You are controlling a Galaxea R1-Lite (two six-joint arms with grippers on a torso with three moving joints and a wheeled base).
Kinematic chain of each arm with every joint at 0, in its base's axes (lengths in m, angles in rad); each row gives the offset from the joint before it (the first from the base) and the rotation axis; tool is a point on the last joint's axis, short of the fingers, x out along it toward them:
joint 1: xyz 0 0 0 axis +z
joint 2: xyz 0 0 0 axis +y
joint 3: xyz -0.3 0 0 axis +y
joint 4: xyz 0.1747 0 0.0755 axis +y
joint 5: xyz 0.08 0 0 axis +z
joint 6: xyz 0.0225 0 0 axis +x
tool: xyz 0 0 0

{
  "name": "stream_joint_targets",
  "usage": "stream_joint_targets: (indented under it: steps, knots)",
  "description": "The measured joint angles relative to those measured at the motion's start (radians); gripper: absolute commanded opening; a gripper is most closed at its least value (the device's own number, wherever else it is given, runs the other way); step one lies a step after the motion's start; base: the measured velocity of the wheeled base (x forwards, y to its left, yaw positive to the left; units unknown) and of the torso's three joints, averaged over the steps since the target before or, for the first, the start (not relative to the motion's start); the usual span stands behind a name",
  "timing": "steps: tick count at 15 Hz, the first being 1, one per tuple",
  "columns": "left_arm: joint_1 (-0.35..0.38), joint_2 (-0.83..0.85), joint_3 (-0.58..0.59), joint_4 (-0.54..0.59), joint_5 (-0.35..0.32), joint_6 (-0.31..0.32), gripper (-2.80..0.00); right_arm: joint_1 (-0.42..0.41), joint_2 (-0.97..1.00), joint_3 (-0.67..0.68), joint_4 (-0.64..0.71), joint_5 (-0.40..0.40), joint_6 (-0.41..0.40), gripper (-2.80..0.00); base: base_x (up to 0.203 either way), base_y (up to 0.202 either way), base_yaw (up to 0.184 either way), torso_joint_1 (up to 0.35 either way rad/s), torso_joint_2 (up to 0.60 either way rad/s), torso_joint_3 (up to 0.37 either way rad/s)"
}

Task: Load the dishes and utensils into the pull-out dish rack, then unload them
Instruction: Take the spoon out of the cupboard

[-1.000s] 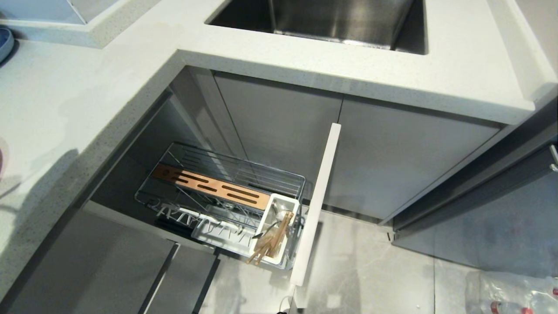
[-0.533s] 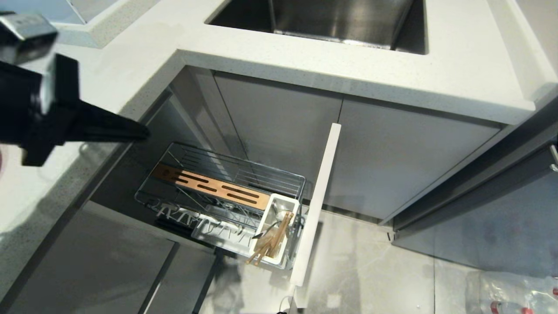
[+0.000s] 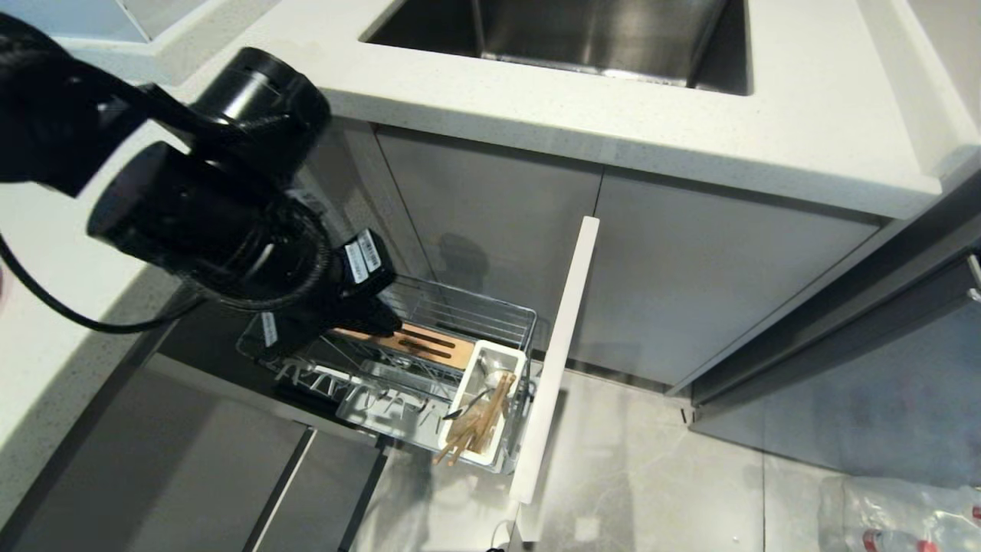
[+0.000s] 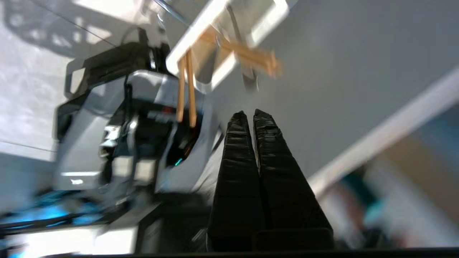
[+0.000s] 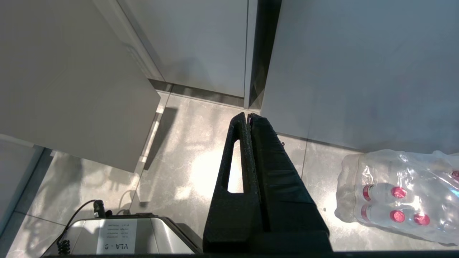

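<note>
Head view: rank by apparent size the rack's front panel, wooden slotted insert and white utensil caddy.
1. Front panel, longest.
2. White utensil caddy.
3. Wooden slotted insert, though the left gripper hides part of it, so its rank is unsure.

Head view: looks steeply down from above the counter (image 3: 536, 115); it takes in the sink's (image 3: 582, 34) front edge, the grey cabinet fronts, the pulled-out dish rack (image 3: 398, 360) and the tiled floor; the left arm (image 3: 207, 207) fills its upper left.
Left wrist view: sits behind the closed left gripper (image 4: 250, 114); faces the white utensil caddy (image 4: 200, 68) with chopsticks (image 4: 186, 89) from close by, motion-blurred.
Right wrist view: sits behind the closed right gripper (image 5: 249, 115); hangs low, facing the floor and cabinet bases.
Shared: head and left wrist both catch caddy (image 3: 490, 406) and chopsticks (image 3: 475, 429); head and right wrist both catch the wrapped bottle pack (image 5: 401, 193) (image 3: 904, 514).
</note>
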Motion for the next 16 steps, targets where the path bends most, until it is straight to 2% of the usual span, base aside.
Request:
stream_joint_targets:
  steps: [2, 4, 6, 9, 10, 16]
  knots:
    - [-0.033, 0.028, 0.069, -0.067, 0.114, -0.117, -2.80, 0.000, 0.000, 0.000, 0.000, 0.000, 0.000, -2.80, 0.000, 0.000, 0.000, 0.000, 0.00, 0.000]
    - [-0.073, 0.039, 0.164, -0.153, 0.189, -0.165, -2.80, 0.000, 0.000, 0.000, 0.000, 0.000, 0.000, -2.80, 0.000, 0.000, 0.000, 0.000, 0.00, 0.000]
    - [-0.104, 0.043, 0.230, -0.220, 0.224, -0.185, -2.80, 0.000, 0.000, 0.000, 0.000, 0.000, 0.000, -2.80, 0.000, 0.000, 0.000, 0.000, 0.00, 0.000]
    - [-0.119, 0.048, 0.293, -0.268, 0.230, -0.196, -2.80, 0.000, 0.000, 0.000, 0.000, 0.000, 0.000, -2.80, 0.000, 0.000, 0.000, 0.000, 0.00, 0.000]
    - [-0.120, 0.050, 0.311, -0.279, 0.229, -0.196, 0.00, 0.000, 0.000, 0.000, 0.000, 0.000, 0.000, -2.80, 0.000, 0.000, 0.000, 0.000, 0.00, 0.000]
    - [-0.097, 0.104, 0.357, -0.367, 0.222, -0.215, 0.00, 0.000, 0.000, 0.000, 0.000, 0.000, 0.000, -2.80, 0.000, 0.000, 0.000, 0.000, 0.00, 0.000]
